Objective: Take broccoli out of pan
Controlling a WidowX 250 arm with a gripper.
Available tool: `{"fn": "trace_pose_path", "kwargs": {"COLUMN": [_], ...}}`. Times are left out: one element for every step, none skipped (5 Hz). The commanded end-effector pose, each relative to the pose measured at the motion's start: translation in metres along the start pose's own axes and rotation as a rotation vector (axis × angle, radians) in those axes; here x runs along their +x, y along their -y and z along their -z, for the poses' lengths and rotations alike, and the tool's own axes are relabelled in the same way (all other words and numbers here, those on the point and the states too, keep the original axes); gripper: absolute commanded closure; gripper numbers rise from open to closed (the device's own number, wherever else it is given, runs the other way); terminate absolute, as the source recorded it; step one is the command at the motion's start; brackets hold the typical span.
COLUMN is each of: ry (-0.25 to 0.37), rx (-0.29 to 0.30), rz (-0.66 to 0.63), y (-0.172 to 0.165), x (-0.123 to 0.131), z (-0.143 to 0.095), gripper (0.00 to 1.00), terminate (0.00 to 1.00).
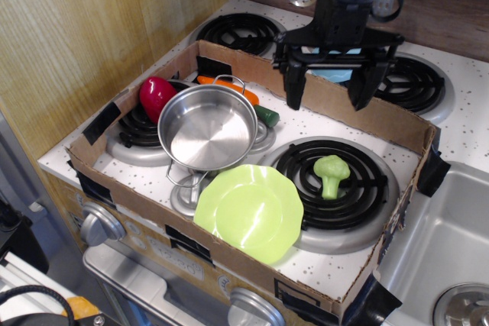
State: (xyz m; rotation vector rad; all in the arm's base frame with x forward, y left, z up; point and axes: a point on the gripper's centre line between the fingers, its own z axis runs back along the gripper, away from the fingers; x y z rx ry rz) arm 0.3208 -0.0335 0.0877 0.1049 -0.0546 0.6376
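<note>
The light-green broccoli [331, 173] lies on the black coil burner [330, 183] at the right of the cardboard tray, head toward the back. The shiny steel pan [207, 127] stands empty on the left burner, wire handles at front and back. My gripper [328, 93] is open and empty, fingers spread wide, raised well above and behind the broccoli, over the tray's back wall.
A lime-green plate [250, 211] lies at the tray's front. A red pepper [157, 96], an orange piece [245, 95] and a dark green vegetable [266, 115] lie behind the pan. The cardboard tray wall [397, 122] rings the area. A sink [447, 250] is at right.
</note>
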Motion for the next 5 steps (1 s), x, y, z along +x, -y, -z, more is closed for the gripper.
{"fn": "trace_pose_path", "kwargs": {"ry": [0.054, 0.054, 0.054, 0.054, 0.054], "rx": [-0.058, -0.058, -0.058, -0.058, -0.058], "rz": [-0.01, -0.01, -0.01, -0.01, -0.01], "y": [0.0017, 0.0017, 0.0017, 0.0017, 0.0017], "x": [0.0093, 0.0093, 0.0093, 0.0093, 0.0093], "z": [-0.0281, -0.0281, -0.0281, -0.0281, -0.0281], "gripper": [0.0, 0.0, 0.0, 0.0, 0.0], "terminate": [0.0, 0.0, 0.0, 0.0, 1.0]}}
